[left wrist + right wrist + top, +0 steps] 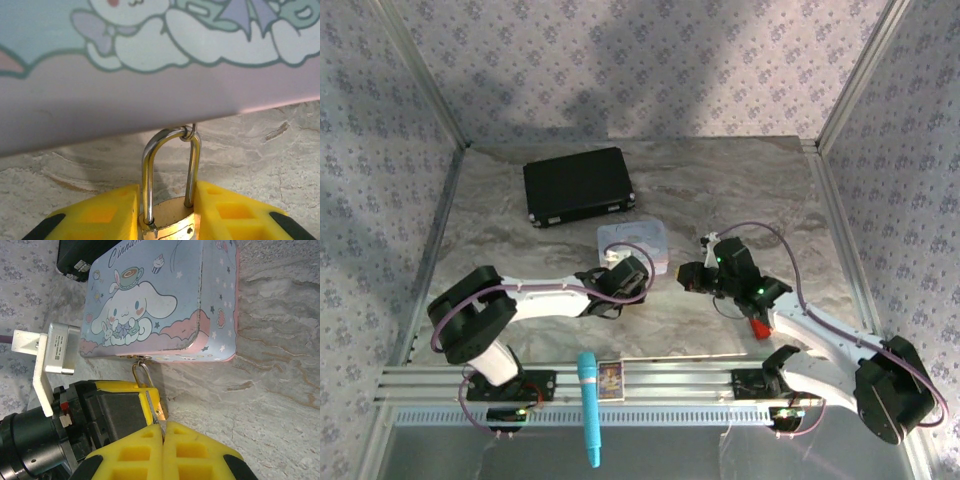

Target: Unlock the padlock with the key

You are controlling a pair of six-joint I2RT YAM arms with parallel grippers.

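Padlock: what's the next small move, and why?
Probably ease the right gripper forward to seat the key in the padlock. The left gripper pinches the brass body, the shackle hangs from the tin, and the key tip sits beside it; keyhole hidden.

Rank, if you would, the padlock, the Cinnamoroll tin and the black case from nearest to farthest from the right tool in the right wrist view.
1. Padlock, just ahead of the right tool.
2. Cinnamoroll tin, behind the padlock, which hangs from its front edge.
3. Black case, beyond the tin, upper left.
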